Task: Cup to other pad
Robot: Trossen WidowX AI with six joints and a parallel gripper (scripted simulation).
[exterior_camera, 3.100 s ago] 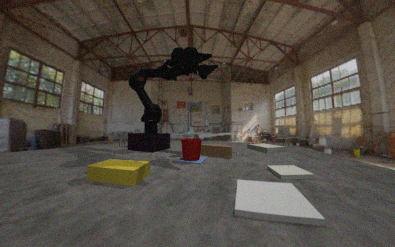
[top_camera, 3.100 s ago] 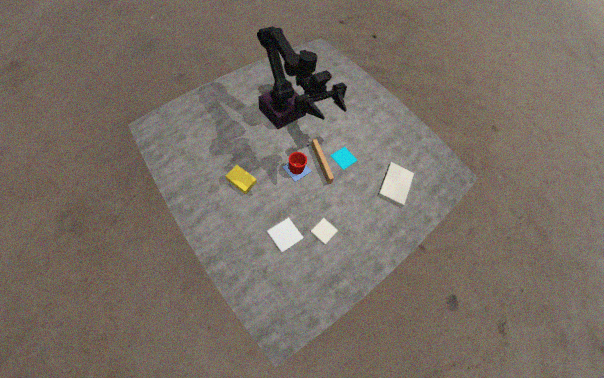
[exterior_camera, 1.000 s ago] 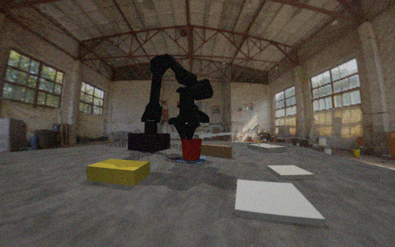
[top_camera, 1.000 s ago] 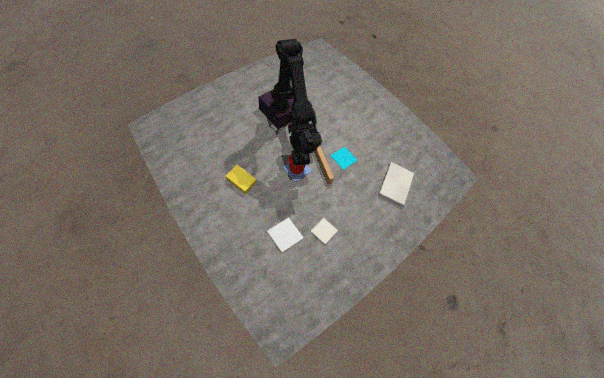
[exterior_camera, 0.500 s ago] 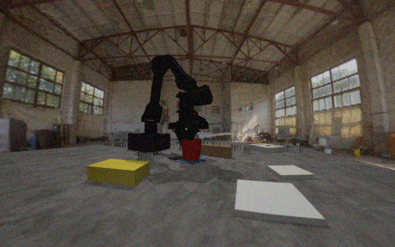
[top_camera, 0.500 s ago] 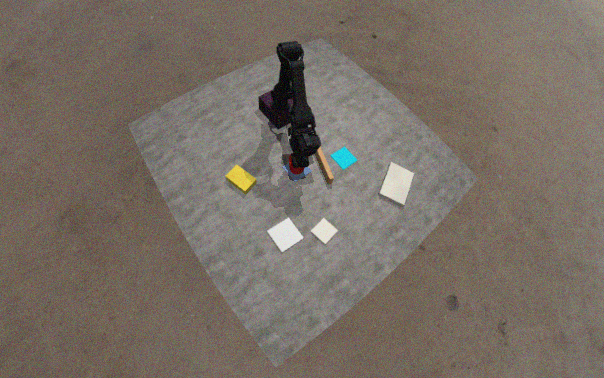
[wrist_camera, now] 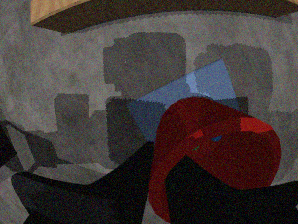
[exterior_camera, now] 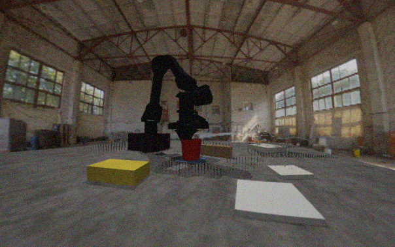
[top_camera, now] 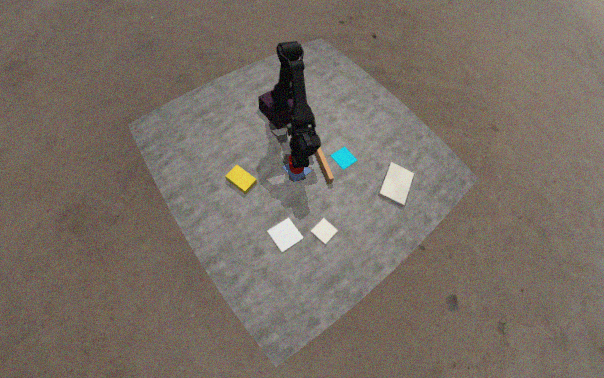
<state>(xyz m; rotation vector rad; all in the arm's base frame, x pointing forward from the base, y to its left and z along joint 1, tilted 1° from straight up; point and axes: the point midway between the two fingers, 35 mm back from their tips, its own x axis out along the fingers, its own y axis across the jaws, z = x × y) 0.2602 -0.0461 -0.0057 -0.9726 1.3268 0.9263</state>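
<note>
The red cup [top_camera: 296, 169] [exterior_camera: 191, 150] [wrist_camera: 235, 162] stands on the blue pad [top_camera: 307, 171] [wrist_camera: 215, 77]. In the wrist view a blue marble [wrist_camera: 216, 139] and a green marble [wrist_camera: 196, 148] show partly inside it. My gripper [top_camera: 300, 164] [exterior_camera: 189, 138] [wrist_camera: 158, 148] points down at the cup's rim, one finger inside and one outside, and is shut on the cup's wall. The cyan pad [top_camera: 344, 157] lies bare beyond the wooden bar; it is hidden in the exterior view.
A wooden bar [top_camera: 325, 166] [exterior_camera: 216, 151] [wrist_camera: 165, 7] lies between the two pads. A yellow block [top_camera: 241, 178] [exterior_camera: 118, 171] lies on the cup's other side. White slabs [top_camera: 285, 234] [top_camera: 324, 231] and a larger cream slab [top_camera: 397, 183] lie farther off.
</note>
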